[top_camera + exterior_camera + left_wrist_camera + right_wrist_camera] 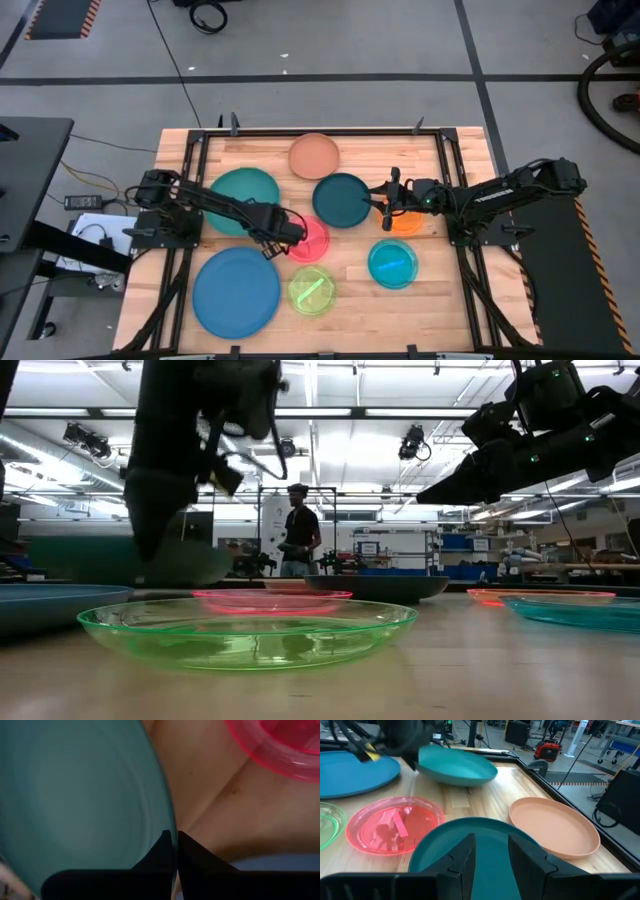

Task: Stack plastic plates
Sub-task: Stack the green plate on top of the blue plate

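A: Teal plastic fills the left half of my left wrist camera. My left gripper has its fingers pinched together on the rim of the large teal plate, near the table's left side beside the pink plate.

B: And the right gripper?

A: Parted, holding nothing, over the dark teal plate. I'd lift the teal rim slowly and level toward the large blue plate.

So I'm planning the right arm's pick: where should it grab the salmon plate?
Take the salmon plate by its raised rim on the edge nearest the right claw, one finger inside, one outside; it lies flat, so only the upturned lip offers a hold.
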`<action>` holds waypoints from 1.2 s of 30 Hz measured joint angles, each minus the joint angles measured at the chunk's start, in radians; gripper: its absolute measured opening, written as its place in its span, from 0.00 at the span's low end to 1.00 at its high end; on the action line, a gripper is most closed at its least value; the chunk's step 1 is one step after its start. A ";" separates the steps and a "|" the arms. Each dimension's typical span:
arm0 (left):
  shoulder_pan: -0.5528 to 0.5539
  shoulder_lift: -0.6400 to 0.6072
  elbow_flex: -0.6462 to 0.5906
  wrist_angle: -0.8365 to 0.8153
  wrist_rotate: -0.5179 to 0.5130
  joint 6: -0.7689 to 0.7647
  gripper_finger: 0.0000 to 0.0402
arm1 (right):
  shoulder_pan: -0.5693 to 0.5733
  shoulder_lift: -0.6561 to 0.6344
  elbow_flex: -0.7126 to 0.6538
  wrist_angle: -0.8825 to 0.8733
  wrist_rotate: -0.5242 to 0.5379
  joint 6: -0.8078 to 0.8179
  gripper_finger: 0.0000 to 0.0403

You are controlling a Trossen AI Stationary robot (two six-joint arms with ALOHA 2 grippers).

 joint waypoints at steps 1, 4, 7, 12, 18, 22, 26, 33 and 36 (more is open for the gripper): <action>-0.005 0.000 0.029 -0.036 -0.003 0.001 0.03 | 0.000 0.000 0.000 0.000 0.003 -0.001 0.31; -0.028 0.000 0.121 -0.134 -0.007 0.001 0.03 | 0.000 0.000 0.000 0.001 0.008 -0.002 0.31; -0.061 0.000 0.215 -0.240 -0.009 -0.004 0.03 | 0.000 0.000 0.000 0.001 0.008 -0.003 0.31; -0.149 0.000 0.368 -0.339 0.027 -0.021 0.03 | 0.000 0.000 0.000 0.000 0.009 0.006 0.31; -0.335 -0.001 0.493 -0.328 0.108 -0.248 0.03 | 0.000 0.000 0.000 -0.015 0.010 0.039 0.31; -0.482 -0.001 0.505 -0.286 0.120 -0.487 0.03 | 0.000 0.000 0.000 -0.015 0.010 0.049 0.31; -0.579 0.030 0.505 -0.260 0.134 -0.649 0.03 | 0.000 0.000 0.000 -0.013 0.012 0.049 0.31; -0.567 0.148 0.508 -0.195 0.256 -0.586 0.03 | -0.002 0.000 0.000 0.039 0.068 -0.003 0.31; -0.561 0.218 0.545 -0.212 0.296 -0.519 0.03 | -0.002 0.000 0.000 0.046 0.073 -0.021 0.31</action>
